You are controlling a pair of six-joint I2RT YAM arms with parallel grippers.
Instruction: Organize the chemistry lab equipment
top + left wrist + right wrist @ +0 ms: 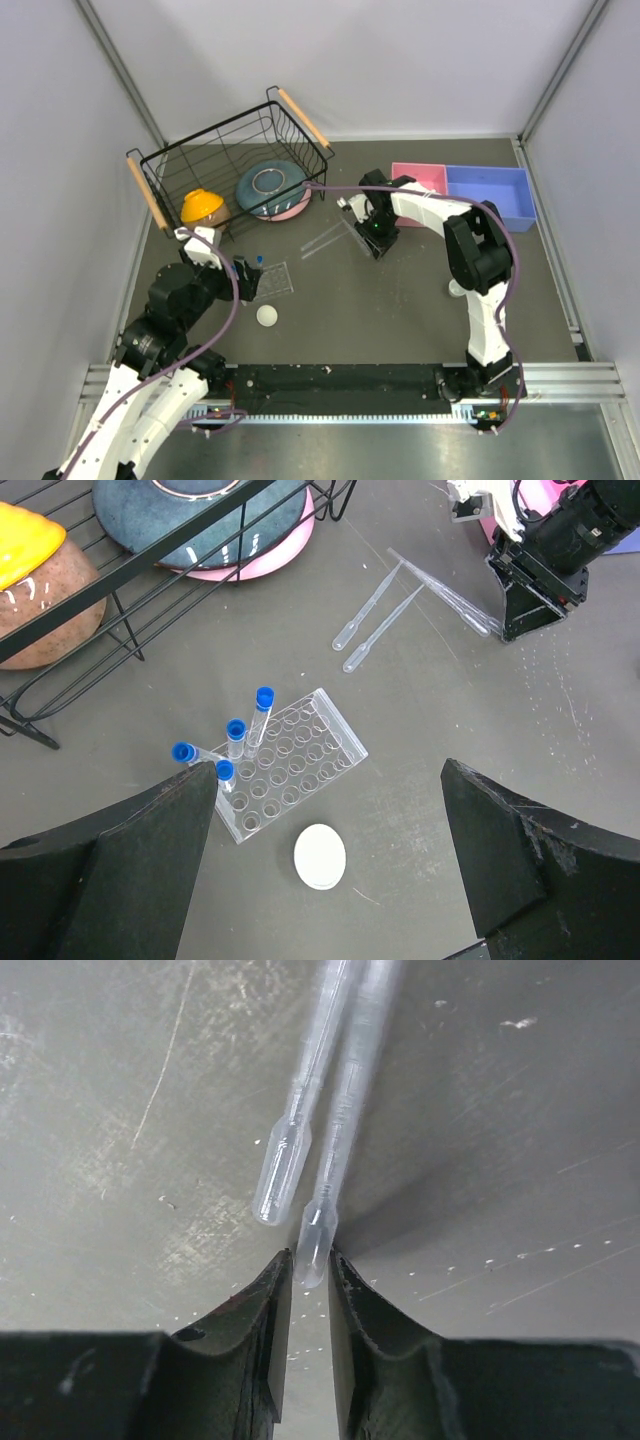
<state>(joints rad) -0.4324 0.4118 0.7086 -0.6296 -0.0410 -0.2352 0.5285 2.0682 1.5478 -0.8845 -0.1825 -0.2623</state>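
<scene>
My right gripper (310, 1260) is shut on the bulb end of one thin clear rod (333, 1160), low over the table; a second rod (300, 1110) lies just left of it. More rods (372, 617) lie on the table left of the right gripper (375, 245). The clear tube rack (300, 755) holds several blue-capped tubes (236, 730) at its left corner. A white round cup (320, 856) sits just below the rack, to the right of my wide-open left gripper (328, 770), which hovers high over the table with nothing held.
A black wire basket (160, 160) at the back left holds an orange bowl (203, 206) and a teal-pink bowl (272, 188). A pink bin (418, 180) and a blue bin (490, 190) stand at the back right. A small white object (456, 289) shows beside the right arm.
</scene>
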